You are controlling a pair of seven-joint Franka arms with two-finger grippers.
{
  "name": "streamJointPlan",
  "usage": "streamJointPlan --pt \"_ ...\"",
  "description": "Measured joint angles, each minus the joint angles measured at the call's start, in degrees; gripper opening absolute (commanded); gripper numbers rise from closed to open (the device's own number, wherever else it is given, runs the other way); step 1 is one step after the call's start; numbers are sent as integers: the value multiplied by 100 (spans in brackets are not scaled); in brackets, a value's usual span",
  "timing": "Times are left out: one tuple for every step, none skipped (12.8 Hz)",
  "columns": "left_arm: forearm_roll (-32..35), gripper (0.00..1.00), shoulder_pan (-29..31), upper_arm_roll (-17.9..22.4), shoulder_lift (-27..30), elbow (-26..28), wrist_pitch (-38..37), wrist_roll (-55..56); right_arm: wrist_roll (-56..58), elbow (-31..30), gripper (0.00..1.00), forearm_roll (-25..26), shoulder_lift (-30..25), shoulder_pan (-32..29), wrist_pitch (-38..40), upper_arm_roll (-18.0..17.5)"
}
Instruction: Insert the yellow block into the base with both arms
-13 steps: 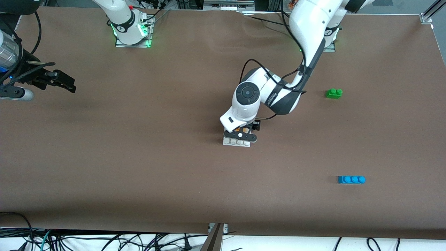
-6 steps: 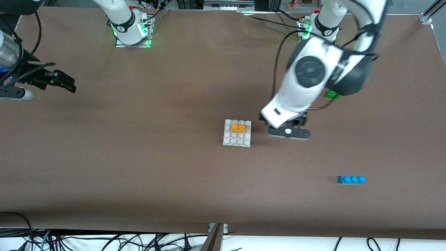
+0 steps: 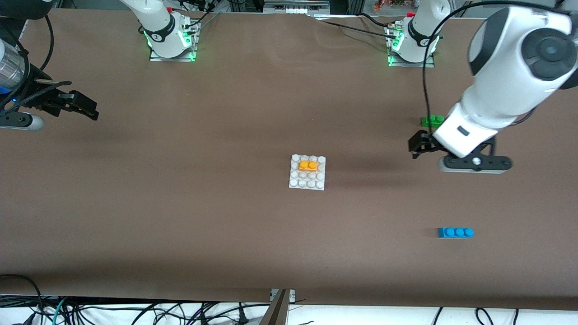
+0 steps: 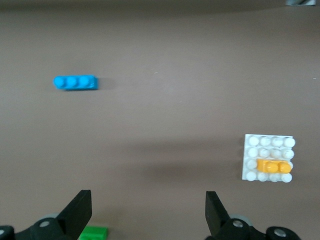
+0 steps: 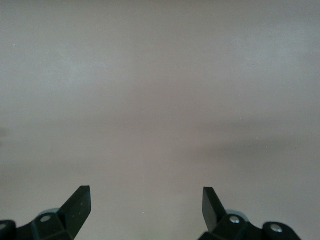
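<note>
Yellow block (image 3: 308, 165) sits pressed onto the white base (image 3: 307, 178) mid-worktop. Left tool (image 4: 146, 212) hangs open and empty above the worktop beside the green brick (image 3: 432, 120); right tool (image 5: 145, 207) waits, open.

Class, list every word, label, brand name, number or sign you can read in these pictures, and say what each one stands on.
None can be read. The yellow block, the base, the green brick and the blue brick carry no print. A small dark mark on the left arm's wrist is too small to read.
</note>
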State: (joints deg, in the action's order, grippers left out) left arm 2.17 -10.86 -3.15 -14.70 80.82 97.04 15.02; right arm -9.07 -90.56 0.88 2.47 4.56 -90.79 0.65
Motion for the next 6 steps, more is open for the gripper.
streamJointPlan --pt "0 100 170 3 72 2 -51 0 0 0 99 0 0 0 -1 1" --pt "0 100 342 2 144 3 -96 -5 0 0 99 0 0 -1 -1 2" --pt "0 100 520 1 205 4 -209 -56 0 0 99 0 0 -1 -4 2" --pt "-2 100 672 -1 253 4 -339 -151 0 0 99 0 0 0 -10 2" --pt "-4 100 787 -3 291 9 -439 -232 0 0 99 0 1 0 -31 2" --pt "-5 100 870 -5 309 17 -517 -271 0 0 99 0 4 -1 -77 2"
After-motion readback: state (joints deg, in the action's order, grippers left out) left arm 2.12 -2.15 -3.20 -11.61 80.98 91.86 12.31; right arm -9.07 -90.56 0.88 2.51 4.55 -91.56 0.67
